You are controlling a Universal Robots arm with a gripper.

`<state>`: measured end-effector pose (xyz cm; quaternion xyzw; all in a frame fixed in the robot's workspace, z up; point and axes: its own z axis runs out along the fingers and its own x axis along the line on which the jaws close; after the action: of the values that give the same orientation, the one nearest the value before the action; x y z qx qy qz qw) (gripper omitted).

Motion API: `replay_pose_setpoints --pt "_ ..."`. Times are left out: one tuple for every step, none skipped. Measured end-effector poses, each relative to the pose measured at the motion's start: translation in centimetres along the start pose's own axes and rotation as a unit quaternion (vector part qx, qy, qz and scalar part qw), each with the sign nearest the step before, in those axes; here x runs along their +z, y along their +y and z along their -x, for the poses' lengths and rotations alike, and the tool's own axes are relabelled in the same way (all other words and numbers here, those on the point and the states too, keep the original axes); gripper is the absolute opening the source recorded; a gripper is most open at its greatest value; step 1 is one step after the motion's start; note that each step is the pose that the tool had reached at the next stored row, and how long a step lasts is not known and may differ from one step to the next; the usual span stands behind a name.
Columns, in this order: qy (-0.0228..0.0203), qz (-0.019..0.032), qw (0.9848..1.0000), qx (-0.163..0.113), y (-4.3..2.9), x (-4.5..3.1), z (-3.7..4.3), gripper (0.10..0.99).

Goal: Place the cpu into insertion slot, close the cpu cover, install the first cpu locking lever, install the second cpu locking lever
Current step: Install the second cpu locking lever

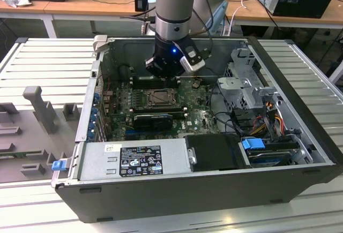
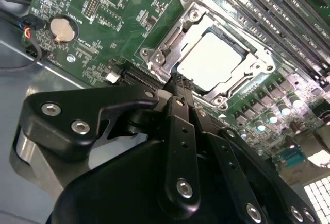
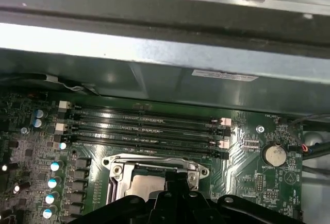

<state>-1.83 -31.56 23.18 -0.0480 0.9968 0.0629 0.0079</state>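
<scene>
Nearest the lens in the second wrist view, the black, bolted gripper [image 2: 178, 87] fills the lower half of the frame, its slim fingers [image 2: 181, 126] drawn together into a single closed tip with nothing held between them. That tip is set at the lower edge of the thin silvery metal cpu cover [image 2: 206, 38], which is seen lying down over the pale, flat square cpu [image 2: 210, 62] already seated in the silver-rimmed insertion slot [image 2: 170, 44], centre-right of the frame. Whether the tip touches the frame cannot be told. The long black memory slots [image 2: 258, 7] run along the upper right. If the tip slides off the smooth metal edge, the green motherboard [image 2: 93, 23] beside it could be scraped; excess downward force could bend the socket contacts beneath the chip.
</scene>
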Motion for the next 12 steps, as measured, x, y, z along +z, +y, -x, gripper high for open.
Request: replay_pose_setpoints --pt "0.0 0.0 1.0 0.0 -0.32 -0.04 -0.04 0.106" --pt "0.0 0.0 1.0 0.0 -0.59 -0.08 -0.07 0.106" --pt "0.0001 -0.0001 1.0 0.0 -1.05 -0.14 -0.11 0.106" --pt "0.0 -0.0001 1.0 0.0 -1.26 -0.17 -0.13 0.106" --pt "0.0001 -0.0001 1.0 0.0 -1.32 -0.22 -0.14 0.106" --pt "0.0001 -0.0002 1.0 0.0 -1.32 -0.32 -0.14 0.106" --pt "0.0002 -0.0001 1.0 0.0 -1.31 -0.48 -0.14 0.106" --pt "0.0002 -0.0001 1.0 0.0 -1.3 -0.7 -0.13 0.106" --pt "0.0002 0.0 1.0 0.0 -1.29 -0.89 -0.12 0.106" --pt "0.0002 0.0001 1.0 0.0 -1.34 -1.02 -0.12 0.106" --pt "0.0002 0.0 1.0 0.0 -1.53 -1.05 -0.14 0.106" --pt "0.0002 -0.0001 1.0 0.0 -1.71 -1.07 -0.16 0.106"
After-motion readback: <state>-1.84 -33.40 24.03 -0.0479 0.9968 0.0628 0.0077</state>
